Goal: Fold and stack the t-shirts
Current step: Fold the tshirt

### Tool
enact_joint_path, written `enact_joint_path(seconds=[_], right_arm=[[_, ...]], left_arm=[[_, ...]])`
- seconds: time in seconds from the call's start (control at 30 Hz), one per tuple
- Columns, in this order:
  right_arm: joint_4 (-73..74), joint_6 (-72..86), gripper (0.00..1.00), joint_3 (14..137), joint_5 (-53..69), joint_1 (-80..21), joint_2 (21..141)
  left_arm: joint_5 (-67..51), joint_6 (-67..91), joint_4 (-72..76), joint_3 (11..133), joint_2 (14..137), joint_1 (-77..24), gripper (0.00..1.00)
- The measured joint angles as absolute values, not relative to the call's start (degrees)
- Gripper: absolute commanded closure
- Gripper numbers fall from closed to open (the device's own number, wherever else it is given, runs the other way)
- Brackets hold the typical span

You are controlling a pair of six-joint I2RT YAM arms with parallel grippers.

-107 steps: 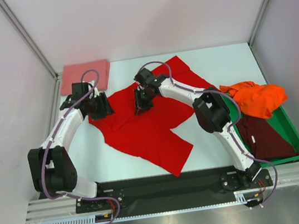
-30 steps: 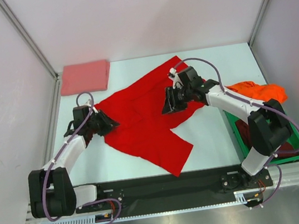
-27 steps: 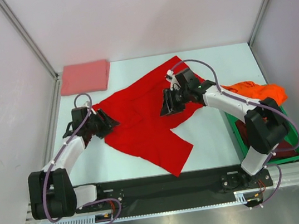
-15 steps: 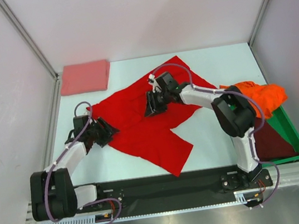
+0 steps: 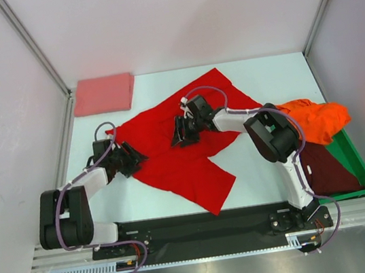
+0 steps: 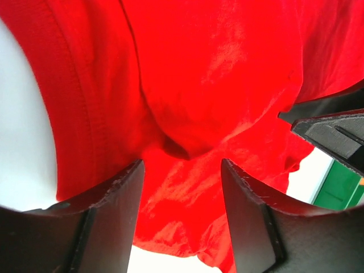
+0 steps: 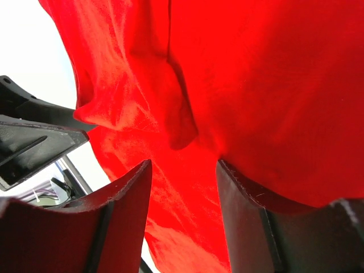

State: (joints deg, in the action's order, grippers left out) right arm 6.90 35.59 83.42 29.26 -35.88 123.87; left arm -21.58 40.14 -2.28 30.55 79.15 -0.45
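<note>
1. Top external view: a bright red t-shirt (image 5: 187,167) is seen spread open and unfolded across the middle of the pale table (image 5: 263,76). Its outline is rumpled, and one sleeve points toward the near edge.
2. A pink t-shirt (image 5: 103,95) is laid as a neat flat rectangle at the far left corner, well apart from the red one.
3. An orange t-shirt (image 5: 317,120) is heaped in soft lumps over the far end of a green plastic bin (image 5: 350,152) on the right. A maroon t-shirt (image 5: 328,169) is crumpled inside the bin and partly covered by the right arm.
4. The left gripper (image 5: 133,159) is lowered at the red t-shirt's left edge, its jaws held apart and closed on nothing. In the left wrist view a small pucker of cloth is seen just beyond the dark, scuffed fingers (image 6: 114,210).
5. The right gripper (image 5: 178,137) is set over the shirt's middle, its jaws likewise apart. In the right wrist view a raised ridge of cloth is seen running toward the gap between them.
6. The red cloth is shown as a soft, matte knit, with a stitched hem band along one edge.
7. Whether the fingertips touch the cloth cannot be told. A black shape at the edge of each wrist view is cut off.
</note>
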Motion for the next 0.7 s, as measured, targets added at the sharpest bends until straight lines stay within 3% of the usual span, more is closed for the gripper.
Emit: enact_joint_path(seconds=[0.17,0.4,0.5,0.7], right_arm=[[7.0,35.5,0.45,83.8,28.7,-35.9,123.9],[7.0,35.4,0.44,85.5,28.4,-35.7,124.2],[7.0,35.4,0.45,86.0,28.4,-35.7,124.4],[6.9,35.4,0.48,86.7,28.6,-35.8,126.0]], left_arm=[[-23.1,40.7,0.0,30.9,80.8,-0.6,0.47],[-24.2,41.5,2.1,32.0,82.8,-0.6,0.69],[-24.6,41.8,2.5,32.3,83.0,-0.8,0.83],[-26.1,42.0,2.2,32.4,82.7,-0.9,1.0]])
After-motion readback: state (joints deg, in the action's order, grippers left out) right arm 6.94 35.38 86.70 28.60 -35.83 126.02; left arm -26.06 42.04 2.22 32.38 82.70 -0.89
